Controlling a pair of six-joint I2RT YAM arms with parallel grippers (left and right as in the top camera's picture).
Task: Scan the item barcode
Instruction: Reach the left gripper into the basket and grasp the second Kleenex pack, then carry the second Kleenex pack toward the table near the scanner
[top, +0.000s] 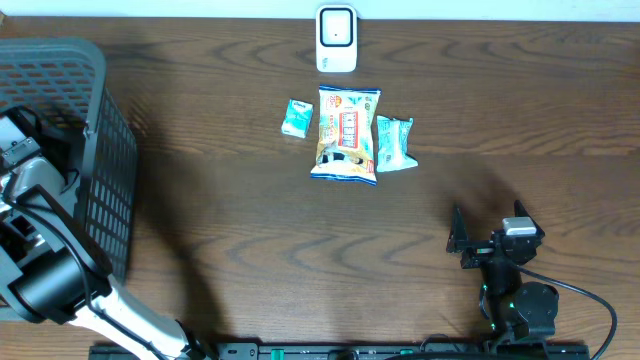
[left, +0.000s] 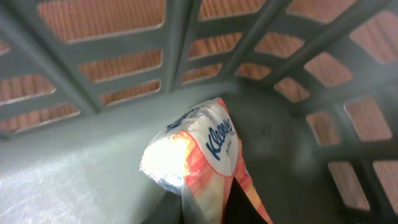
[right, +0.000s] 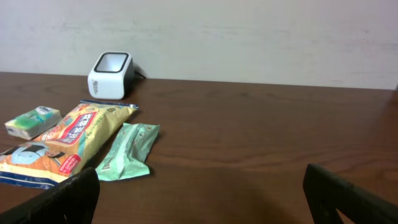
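The left gripper (left: 216, 213) is almost wholly cut off at 6 o'clock in its wrist view, and from overhead it is hidden inside the basket (top: 100, 150). It is closed, seemingly pinching the lower end of the pack (left: 193, 155); only a dark sliver of finger shows. The pack is a soft, crinkled plastic tissue wrap, white and orange with blue lettering. It sits over the basket's smooth grey floor, with open lattice walls behind.

The right gripper (top: 487, 225), at 5 o'clock overhead, is spread wide and empty. On the dark wood-grain table (top: 500, 100) the boxy white scanner (top: 337, 38) stands at 12 o'clock. Just below it lie a small green box (top: 296, 118), a glossy snack bag (top: 346, 133) and a flat green packet (top: 393, 144).
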